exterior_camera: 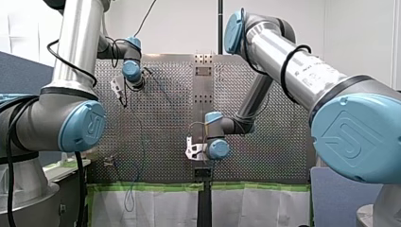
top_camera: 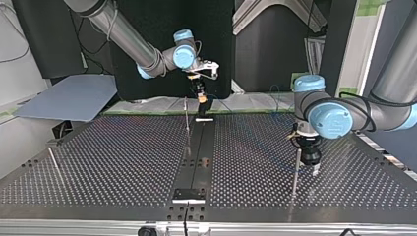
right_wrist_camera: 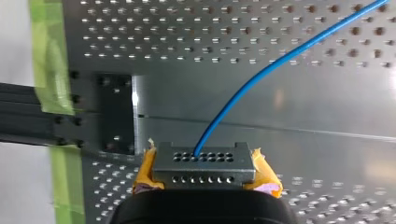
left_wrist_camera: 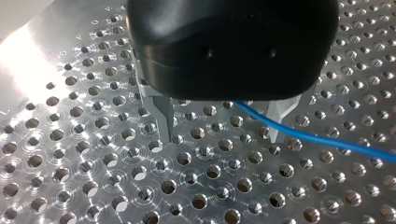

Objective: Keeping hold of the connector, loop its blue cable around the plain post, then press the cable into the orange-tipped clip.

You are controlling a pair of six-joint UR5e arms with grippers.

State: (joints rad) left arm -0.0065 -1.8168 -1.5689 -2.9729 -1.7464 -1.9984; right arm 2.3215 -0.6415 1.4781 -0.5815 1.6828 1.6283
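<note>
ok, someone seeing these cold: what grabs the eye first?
The blue cable: in the right wrist view it arcs out of the grey connector, which my right tool clamps between yellow pads. In the left wrist view a blue cable also runs out from under my left tool, past one of its spread metal fingers, over the perforated table.

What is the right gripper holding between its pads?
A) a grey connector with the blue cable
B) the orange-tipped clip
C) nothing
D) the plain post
A: in the right wrist view the yellow pads of the right gripper clamp the grey connector, with the blue cable leaving its holes.
</note>
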